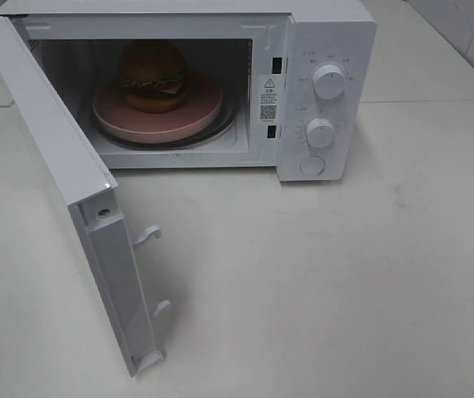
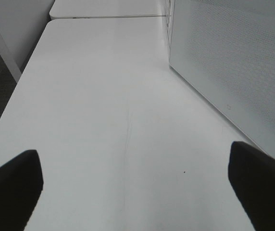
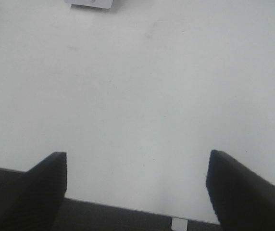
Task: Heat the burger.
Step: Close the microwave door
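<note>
Since the burger (image 1: 155, 76) sits inside the microwave (image 1: 328, 41) at the tabletop's (image 1: 345, 290) far edge, I judge my left gripper (image 2: 133, 178), wide and empty like the right gripper (image 3: 135, 173), nearer the open door (image 1: 50, 124).

sticker (image 1: 268, 98): small white warning label, print way too tiny to read
turntable (image 1: 227, 123): clear glass, mostly hidden under round pink plate (image 1: 158, 128)
burger (image 1: 156, 76): tall, golden-brown bun, top kinda murky in shadow

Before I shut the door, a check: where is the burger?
In the exterior high view, the burger sits on the pink plate inside the microwave, at the upper left, right of the open door.
</note>
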Controlling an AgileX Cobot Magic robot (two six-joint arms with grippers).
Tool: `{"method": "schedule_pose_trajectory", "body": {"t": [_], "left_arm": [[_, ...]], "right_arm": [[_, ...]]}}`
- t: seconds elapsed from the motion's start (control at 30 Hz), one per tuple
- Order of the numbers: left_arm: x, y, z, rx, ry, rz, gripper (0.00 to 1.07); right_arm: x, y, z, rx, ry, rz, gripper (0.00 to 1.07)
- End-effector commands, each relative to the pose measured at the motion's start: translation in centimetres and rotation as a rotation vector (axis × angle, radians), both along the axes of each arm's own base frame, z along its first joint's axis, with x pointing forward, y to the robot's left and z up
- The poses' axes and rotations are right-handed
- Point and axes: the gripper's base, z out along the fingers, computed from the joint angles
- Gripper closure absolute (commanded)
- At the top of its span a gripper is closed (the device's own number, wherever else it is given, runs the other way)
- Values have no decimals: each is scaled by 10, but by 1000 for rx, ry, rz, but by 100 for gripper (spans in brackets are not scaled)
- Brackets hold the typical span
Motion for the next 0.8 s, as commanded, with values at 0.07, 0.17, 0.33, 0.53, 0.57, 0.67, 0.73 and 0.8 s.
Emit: {"method": "schedule_pose_trajectory", "body": {"t": [0.07, 0.17, 0.33, 0.53, 0.57, 0.67, 0.73, 0.8], "left_arm": [[-2, 0, 0, 1, -30, -4, 3], [-2, 0, 0, 1, -30, -4, 3], [-2, 0, 0, 1, -30, -4, 3], [-2, 0, 0, 1, -30, -4, 3], [-2, 0, 0, 1, -30, -4, 3], [-2, 0, 0, 1, -30, -4, 3], [-2, 0, 0, 1, -28, -4, 3], [-2, 0, 0, 1, -28, -4, 3]], "right_arm": [[-4, -1, 1, 5, -46, -28, 31], [-7, -1, 1, 15, -68, -39, 31], [-14, -1, -6, 24, -123, -59, 31], [-23, -2, -6, 30, -179, -59, 31], [-28, -2, -7, 32, -207, -58, 31], [-30, -2, -7, 33, -221, -58, 31], [-30, -2, -7, 33, -221, -58, 31], [-30, -2, -7, 34, -222, -59, 31]]}}
